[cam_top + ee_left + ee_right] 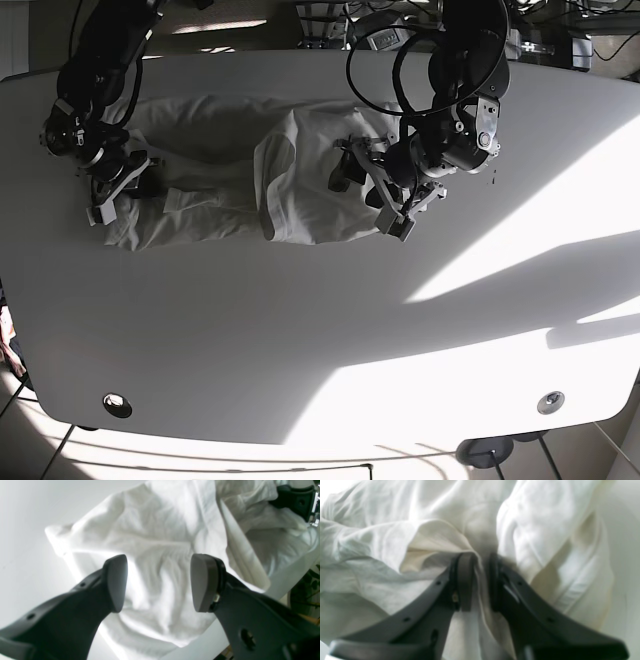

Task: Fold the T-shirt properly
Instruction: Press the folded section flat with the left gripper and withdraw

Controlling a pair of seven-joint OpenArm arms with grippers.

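Observation:
The white T-shirt [230, 170] lies crumpled on the white table [320, 330], partly folded, with one side laid over the middle. My left gripper [365, 195] hovers over the shirt's right part; in the left wrist view it [158, 580] is open, with wrinkled fabric [160, 530] between and below the fingers. My right gripper [125, 195] is at the shirt's left end; in the right wrist view it [477, 577] is shut on a pinched fold of the shirt [432, 535].
The table's edge and a green plant [307, 592] show at the right of the left wrist view. Two round grommets [117, 405] [549, 402] sit near the table's front edge. Cables and equipment [400, 30] stand behind the table.

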